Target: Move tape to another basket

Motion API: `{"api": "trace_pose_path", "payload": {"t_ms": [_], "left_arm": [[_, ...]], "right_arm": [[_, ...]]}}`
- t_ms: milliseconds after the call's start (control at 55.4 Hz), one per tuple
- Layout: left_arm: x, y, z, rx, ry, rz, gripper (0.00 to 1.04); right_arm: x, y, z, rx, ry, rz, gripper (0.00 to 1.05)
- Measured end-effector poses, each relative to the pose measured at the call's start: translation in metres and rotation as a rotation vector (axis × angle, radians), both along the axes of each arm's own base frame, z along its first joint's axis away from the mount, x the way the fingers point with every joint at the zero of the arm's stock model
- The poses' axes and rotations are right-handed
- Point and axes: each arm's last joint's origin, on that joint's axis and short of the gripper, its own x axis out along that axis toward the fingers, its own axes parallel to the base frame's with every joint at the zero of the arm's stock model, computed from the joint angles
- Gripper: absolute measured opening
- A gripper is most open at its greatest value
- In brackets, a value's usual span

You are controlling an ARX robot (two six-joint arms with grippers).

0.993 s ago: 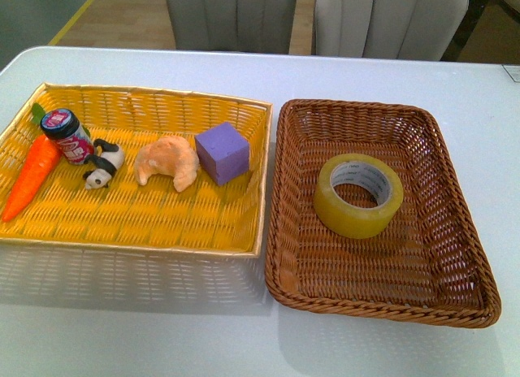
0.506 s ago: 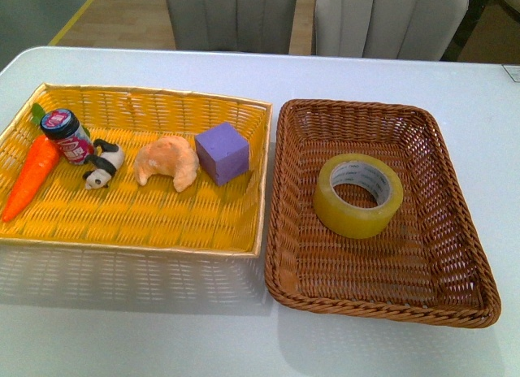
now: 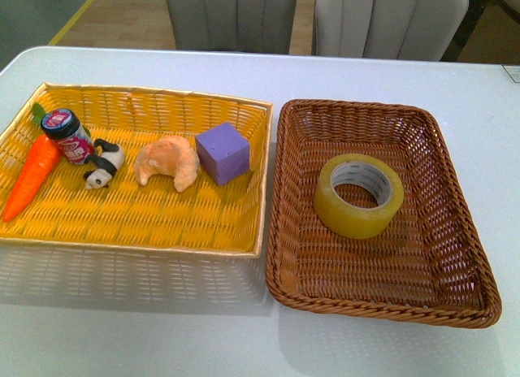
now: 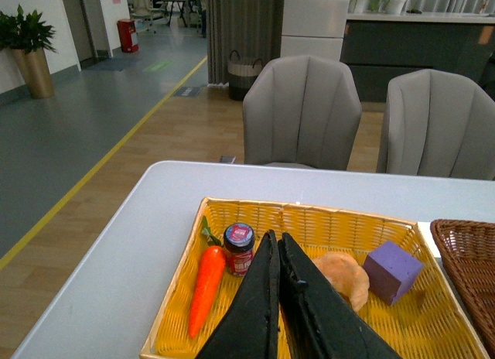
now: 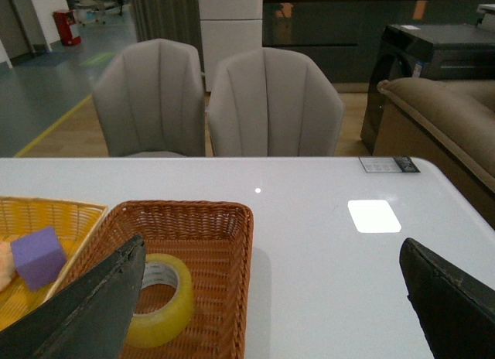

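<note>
We see the tape (image 3: 358,195) lying flat, hole up, right of centre in the frame inside the brown basket (image 3: 455,231), nearer our right claw (image 5: 271,297), which gapes released; the left claw (image 4: 277,297) is clenched empty.

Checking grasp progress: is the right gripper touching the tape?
Apart. The right wrist view shows the right gripper wide open, short of the tape, gap visible.

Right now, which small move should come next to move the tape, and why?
Probably lower the right gripper toward the tape. The tape lies flat in the brown basket with nothing holding it, and the right fingers are spread wide, short of it. The left fingers are closed, short of the yellow basket.
</note>
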Motion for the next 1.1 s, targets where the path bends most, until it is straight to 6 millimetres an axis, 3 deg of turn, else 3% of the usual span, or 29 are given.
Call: {"api": "trace_pose_path", "payload": {"t_ms": [199,704,1102], "left_arm": [[0.0000,0.0000,0.0001,0.000,-0.001,0.000,0.04],[-0.0001,0.0000,0.0001,0.000,-0.001,0.000,0.97],[-0.0001,0.0000,0.0001,0.002,-0.001,0.000,0.96]], "right_arm": [[0.0000,0.0000,0.0000,0.000,0.000,0.000,0.96],[0.0000,0.0000,0.0000,0.000,0.000,0.000,0.96],[0.0000,0.0000,0.0000,0.000,0.000,0.000,0.96]]}}
